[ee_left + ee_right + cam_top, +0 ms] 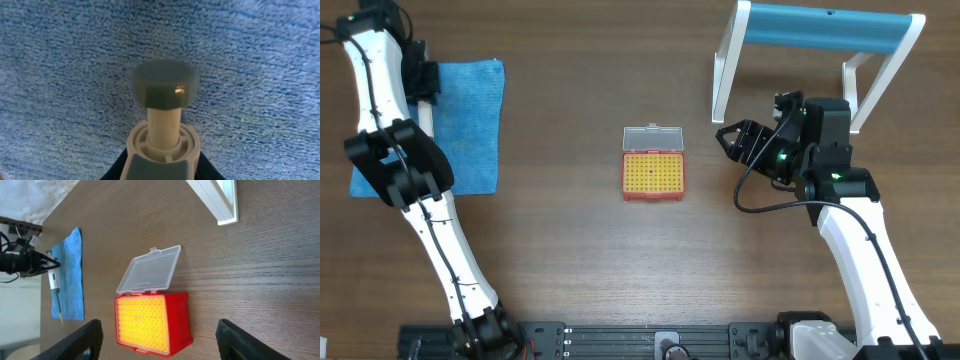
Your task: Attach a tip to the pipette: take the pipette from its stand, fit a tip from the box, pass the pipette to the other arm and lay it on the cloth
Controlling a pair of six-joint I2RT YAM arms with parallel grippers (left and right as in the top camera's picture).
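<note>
Since the pipette (53, 281), yellow tip (60, 315) fitted, sits over the blue cloth (470, 110) clamped in my L gripper (423, 85), I reckon only lay-down & release are left. R gripper (738, 142) is spread apart, empty, near the stand (820, 30), tip box (654, 177) beside.

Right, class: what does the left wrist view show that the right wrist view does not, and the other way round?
Left wrist only: the grey plunger button, seen close up and end-on. Right wrist only: the open tip box, the white stand, the wooden table, the left gripper and the fitted yellow tip. Both: the pipette over the blue cloth.
</note>
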